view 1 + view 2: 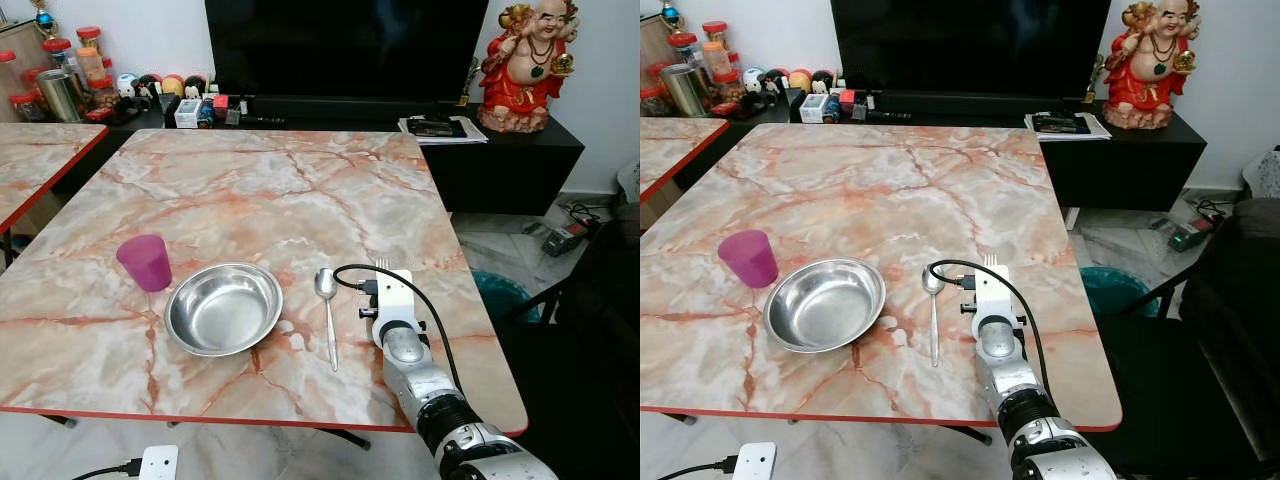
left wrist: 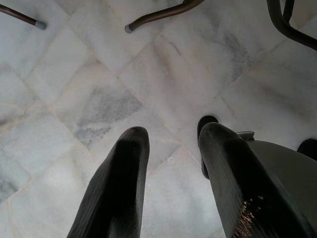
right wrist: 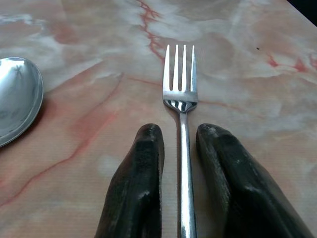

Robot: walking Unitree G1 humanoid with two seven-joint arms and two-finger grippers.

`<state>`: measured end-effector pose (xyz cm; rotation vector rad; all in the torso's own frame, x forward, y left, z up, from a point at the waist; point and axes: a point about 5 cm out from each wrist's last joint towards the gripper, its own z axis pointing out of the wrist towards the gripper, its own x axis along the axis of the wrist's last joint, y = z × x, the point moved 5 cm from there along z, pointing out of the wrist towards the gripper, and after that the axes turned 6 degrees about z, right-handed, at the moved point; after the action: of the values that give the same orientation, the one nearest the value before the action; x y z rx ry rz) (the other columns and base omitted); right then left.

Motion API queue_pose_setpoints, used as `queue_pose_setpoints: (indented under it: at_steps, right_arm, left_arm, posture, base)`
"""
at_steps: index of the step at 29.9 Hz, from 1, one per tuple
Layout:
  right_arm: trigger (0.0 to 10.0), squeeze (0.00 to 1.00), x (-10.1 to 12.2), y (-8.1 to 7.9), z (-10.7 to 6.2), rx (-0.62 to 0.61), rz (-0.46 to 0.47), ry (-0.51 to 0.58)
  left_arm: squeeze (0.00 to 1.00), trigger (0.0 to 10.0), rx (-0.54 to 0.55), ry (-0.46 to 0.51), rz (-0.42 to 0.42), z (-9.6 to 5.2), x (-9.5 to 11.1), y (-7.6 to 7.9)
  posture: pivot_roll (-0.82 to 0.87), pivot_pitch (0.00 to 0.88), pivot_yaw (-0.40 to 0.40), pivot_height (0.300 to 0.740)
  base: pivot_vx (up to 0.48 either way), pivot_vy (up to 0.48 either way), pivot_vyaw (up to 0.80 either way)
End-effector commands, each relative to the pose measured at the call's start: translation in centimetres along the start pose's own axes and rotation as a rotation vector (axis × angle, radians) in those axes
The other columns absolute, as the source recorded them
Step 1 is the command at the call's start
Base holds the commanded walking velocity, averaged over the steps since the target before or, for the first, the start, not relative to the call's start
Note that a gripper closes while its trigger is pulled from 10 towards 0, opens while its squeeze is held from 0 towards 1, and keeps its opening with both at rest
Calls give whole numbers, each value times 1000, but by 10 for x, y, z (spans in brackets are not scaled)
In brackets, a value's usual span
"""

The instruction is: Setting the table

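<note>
Steel fork lies flat near the worktop's right edge, beside the spoon; the right claw, slightly spread, straddles its thin, slippery handle. Grip mid-handle.

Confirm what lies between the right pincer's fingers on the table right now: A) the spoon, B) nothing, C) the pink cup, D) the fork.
D: in the right wrist view the fork lies on the marble table, its handle running between the right pincer fingers, with the spoon off to one side.
</note>
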<state>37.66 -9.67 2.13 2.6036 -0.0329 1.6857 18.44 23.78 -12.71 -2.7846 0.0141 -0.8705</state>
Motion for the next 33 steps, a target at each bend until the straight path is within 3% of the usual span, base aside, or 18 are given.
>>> queue_pose_setpoints:
  at_steps: [1,6,11,14,18,23,33]
  right_arm:
    - [10000,0,-31,-2,-5,9,-23,-119]
    - [10000,0,-25,-3,-4,9,-6,-89]
    - [10000,0,3,-4,-2,2,11,40]
    - [10000,0,6,-4,-2,3,11,58]
    - [10000,0,42,-4,-4,3,25,211]
    - [10000,0,52,-3,-5,-5,18,254]
    - [10000,0,106,-7,-23,36,75,541]
  left_arm:
    - [0,10000,-8,-7,8,0,0,3]
    - [0,10000,-8,-7,7,1,1,3]
    - [0,10000,-10,-7,7,1,1,4]
    - [0,10000,-10,-7,7,1,1,4]
    - [0,10000,-16,-1,2,1,4,7]
    - [0,10000,-20,14,-17,2,8,9]
    - [0,10000,-9,29,-27,3,16,9]
  posture:
    - [39,0,-23,740]
    - [38,0,-24,740]
    - [37,0,-24,740]
    - [37,0,-24,740]
    - [31,0,-27,740]
    - [34,0,-33,740]
    - [27,0,-35,740]
  base:
    - [0,0,0]
    - [0,0,0]
    - [0,0,0]
    - [0,0,0]
    - [0,0,0]
    - [0,0,0]
    - [0,0,0]
